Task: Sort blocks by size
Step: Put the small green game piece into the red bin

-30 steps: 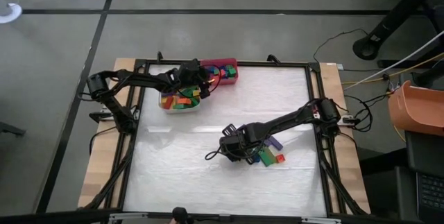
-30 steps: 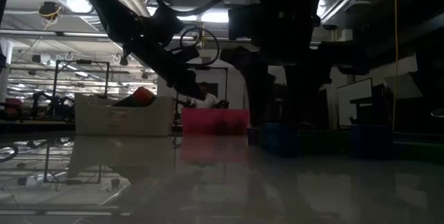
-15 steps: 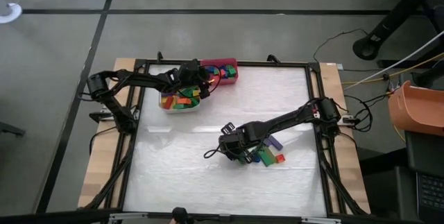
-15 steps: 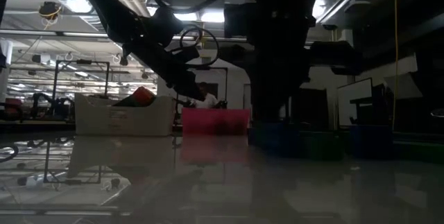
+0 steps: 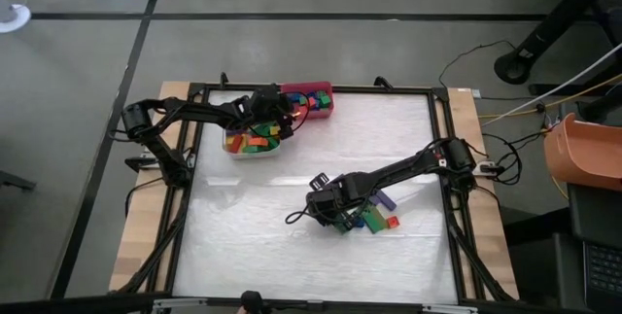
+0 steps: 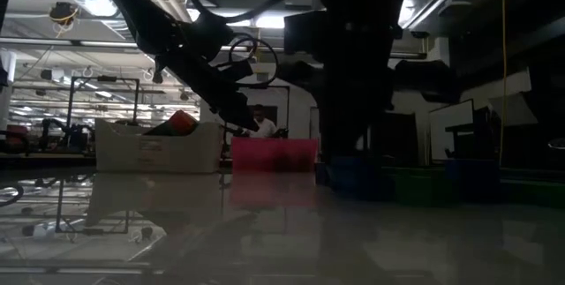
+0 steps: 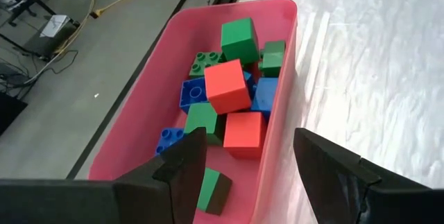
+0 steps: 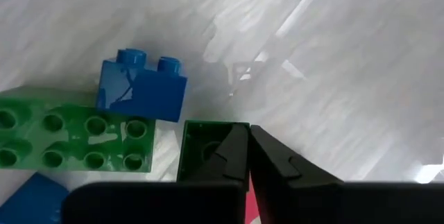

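In the right wrist view my right gripper (image 8: 248, 132) is shut on a small green block (image 8: 201, 148) that lies hollow side up on the table. Next to it are a short blue block (image 8: 142, 89) and a long green block (image 8: 73, 141). From above, this gripper (image 5: 335, 220) is at the left end of a small cluster of blocks (image 5: 374, 219) right of the table's middle. My left gripper (image 7: 253, 175) is open over the red bin (image 7: 277, 16) at the far edge. Nothing is between its fingers. The bin holds several short red, green and blue blocks (image 7: 225, 85). My right gripper pinches one side wall (image 8: 243, 125) of the green block. One finger (image 8: 225, 156) is inside the hollow and the other (image 8: 277, 161) is outside. The fingers come steeply from above. Whether the block's base is on the table, I cannot tell.
A white bin (image 5: 251, 142) of mixed coloured blocks stands just nearer than the red bin (image 5: 313, 100). A purple block (image 5: 386, 200) and a red block (image 5: 393, 222) lie in the cluster. A black frame (image 5: 442, 158) borders the white table; the strip along the near edge is bare.
My right gripper has shut on the green block's wall and has stayed in place. My left gripper has stayed open over the red bin.
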Controlling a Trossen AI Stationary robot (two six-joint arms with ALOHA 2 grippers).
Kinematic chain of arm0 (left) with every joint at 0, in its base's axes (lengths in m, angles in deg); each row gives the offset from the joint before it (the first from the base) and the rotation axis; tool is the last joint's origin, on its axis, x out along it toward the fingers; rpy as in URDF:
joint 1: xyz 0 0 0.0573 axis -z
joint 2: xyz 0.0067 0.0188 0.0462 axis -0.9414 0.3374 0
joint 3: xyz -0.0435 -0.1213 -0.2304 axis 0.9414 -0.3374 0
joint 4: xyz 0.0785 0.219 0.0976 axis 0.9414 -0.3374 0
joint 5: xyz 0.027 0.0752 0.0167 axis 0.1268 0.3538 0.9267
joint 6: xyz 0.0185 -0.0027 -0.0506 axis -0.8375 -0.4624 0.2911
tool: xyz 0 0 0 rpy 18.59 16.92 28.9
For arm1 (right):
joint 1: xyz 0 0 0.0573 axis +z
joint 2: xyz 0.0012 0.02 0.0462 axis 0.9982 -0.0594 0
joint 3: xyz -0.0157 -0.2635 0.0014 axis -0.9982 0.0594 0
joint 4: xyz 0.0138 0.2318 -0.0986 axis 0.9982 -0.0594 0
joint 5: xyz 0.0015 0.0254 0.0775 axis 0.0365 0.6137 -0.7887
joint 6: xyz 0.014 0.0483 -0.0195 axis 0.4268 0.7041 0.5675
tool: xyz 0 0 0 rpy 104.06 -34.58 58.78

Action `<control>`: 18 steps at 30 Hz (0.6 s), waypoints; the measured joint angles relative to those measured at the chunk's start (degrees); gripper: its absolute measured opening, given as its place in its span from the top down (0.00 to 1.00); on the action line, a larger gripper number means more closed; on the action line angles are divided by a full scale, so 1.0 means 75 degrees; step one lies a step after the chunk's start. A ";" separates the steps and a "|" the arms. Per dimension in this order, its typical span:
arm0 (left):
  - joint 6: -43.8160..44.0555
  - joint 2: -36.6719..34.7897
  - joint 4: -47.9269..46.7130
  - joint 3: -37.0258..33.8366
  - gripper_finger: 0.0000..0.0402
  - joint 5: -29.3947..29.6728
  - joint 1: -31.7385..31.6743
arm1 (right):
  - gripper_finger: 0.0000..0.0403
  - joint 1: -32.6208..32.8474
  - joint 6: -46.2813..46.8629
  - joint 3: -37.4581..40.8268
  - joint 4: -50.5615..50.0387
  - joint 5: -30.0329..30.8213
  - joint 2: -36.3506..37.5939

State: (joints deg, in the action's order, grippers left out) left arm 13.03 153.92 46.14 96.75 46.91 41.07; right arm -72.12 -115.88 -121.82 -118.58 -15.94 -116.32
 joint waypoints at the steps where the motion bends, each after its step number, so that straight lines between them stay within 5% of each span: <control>1: 0.0000 0.0000 -0.0002 0.0000 0.49 0.0002 0.0000 | 0.96 0.0000 0.0025 0.0000 0.0012 0.0003 0.0000; 18: 0.0000 0.0000 0.0003 0.0000 0.49 0.0002 0.0000 | 0.58 -0.0149 0.1385 -0.0006 0.0067 -0.0651 0.0012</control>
State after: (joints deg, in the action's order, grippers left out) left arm 13.03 153.92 46.17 96.75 46.93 41.07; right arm -73.23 -105.49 -121.86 -118.08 -20.83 -116.23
